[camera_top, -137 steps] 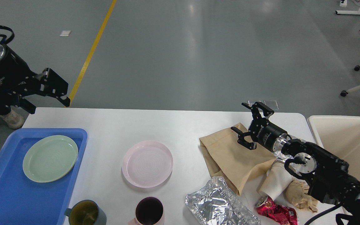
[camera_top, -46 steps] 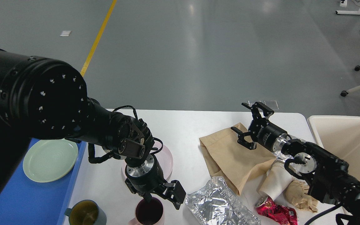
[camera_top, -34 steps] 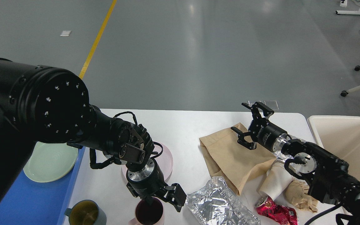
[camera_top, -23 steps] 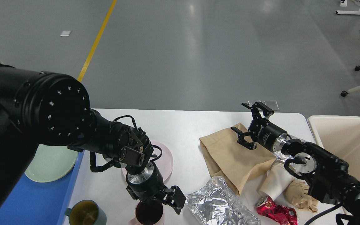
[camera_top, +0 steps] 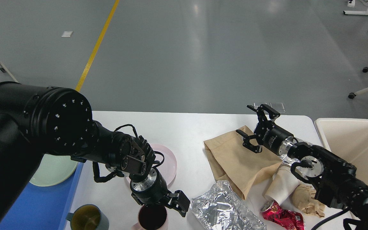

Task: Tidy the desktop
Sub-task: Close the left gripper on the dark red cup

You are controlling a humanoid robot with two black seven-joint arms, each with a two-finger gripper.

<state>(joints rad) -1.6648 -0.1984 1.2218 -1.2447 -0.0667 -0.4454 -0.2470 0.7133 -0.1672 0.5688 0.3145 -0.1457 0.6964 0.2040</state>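
At the desktop's (camera_top: 190,127) near edge, my left gripper (camera_top: 166,204) hangs spread over the pink mug (camera_top: 152,218), seemingly straddling its rim; lower squarely before pinching. Right gripper (camera_top: 256,127) gapes, empty.

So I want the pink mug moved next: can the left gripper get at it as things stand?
Probably yes. The left gripper hangs open right over the pink mug, one finger seemingly at its rim, and nothing stands between them; the foil lies clear to the right.
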